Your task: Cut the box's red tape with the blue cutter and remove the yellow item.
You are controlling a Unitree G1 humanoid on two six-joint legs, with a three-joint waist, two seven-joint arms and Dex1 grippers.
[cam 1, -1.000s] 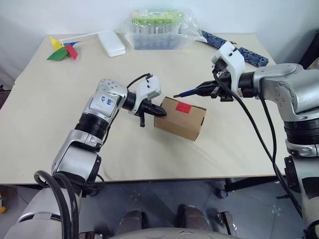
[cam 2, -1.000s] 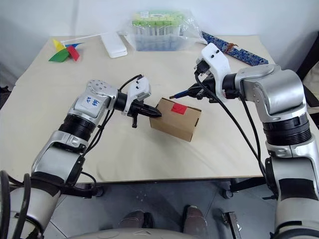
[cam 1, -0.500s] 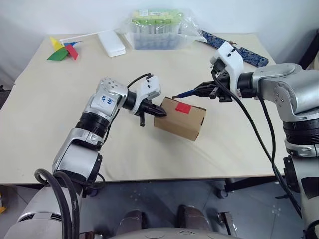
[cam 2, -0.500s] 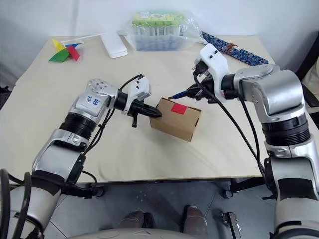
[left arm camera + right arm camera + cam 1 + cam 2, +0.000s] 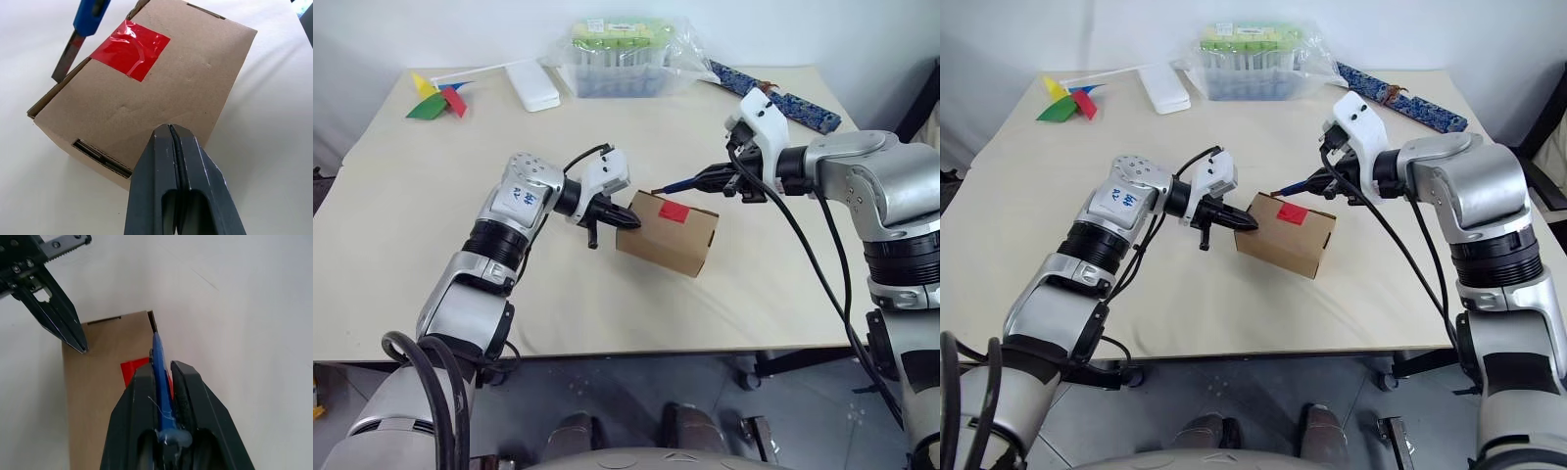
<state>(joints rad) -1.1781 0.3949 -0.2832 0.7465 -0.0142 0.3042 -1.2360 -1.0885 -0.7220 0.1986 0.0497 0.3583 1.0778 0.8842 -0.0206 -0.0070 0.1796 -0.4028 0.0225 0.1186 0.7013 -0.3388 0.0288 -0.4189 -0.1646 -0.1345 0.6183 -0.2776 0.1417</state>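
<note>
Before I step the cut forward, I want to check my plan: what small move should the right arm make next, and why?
Probably slide the blue cutter along the flap seam into the red tape. Its blade tip sits at the box edge, just short of the tape, which looks uncut. The right pincer grips the cutter, and the shut left pincer presses the box's side, apparently bracing it.

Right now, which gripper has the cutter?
The right gripper: its fingers clamp the blue cutter. The left gripper, shut and empty, presses the box.
</note>
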